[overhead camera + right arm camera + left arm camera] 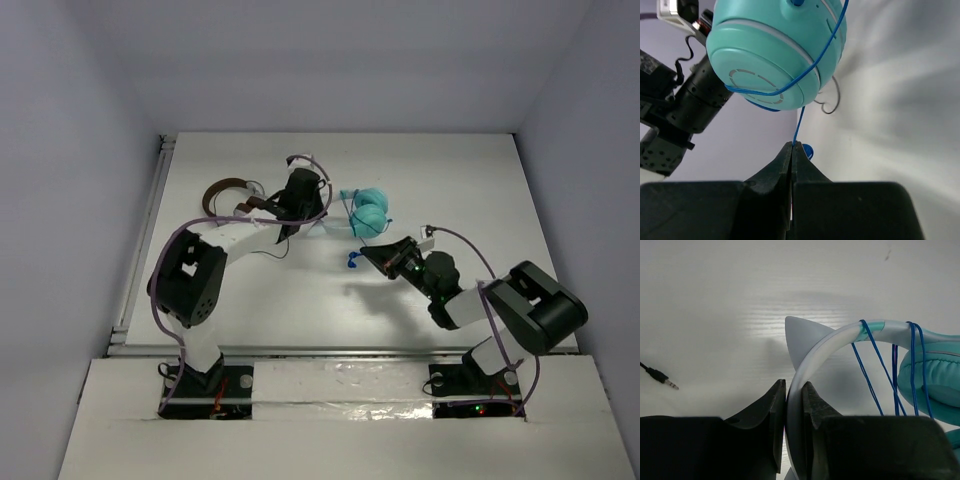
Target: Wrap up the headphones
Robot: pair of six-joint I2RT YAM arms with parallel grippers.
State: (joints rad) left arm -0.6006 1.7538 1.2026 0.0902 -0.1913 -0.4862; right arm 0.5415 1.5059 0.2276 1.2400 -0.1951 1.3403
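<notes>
Teal round-cupped headphones [372,212] with a white eared headband, mid-surface toward the far edge.
Smooth headband clenched in left jaws; right jaws pinch the thin blue cable [799,125], which loops over the glossy cups. Brown-banded headphones [228,190] and a black jack plug [662,377] lie to the left.

I have the left arm [232,236] stretched forward, elbow bent, the left gripper [793,390] clamped on the headband [840,336] of the headphones [372,212]. The right arm [470,300] leans forward-left, the right gripper [792,147] pinched tight on the blue cable [799,122].
</notes>
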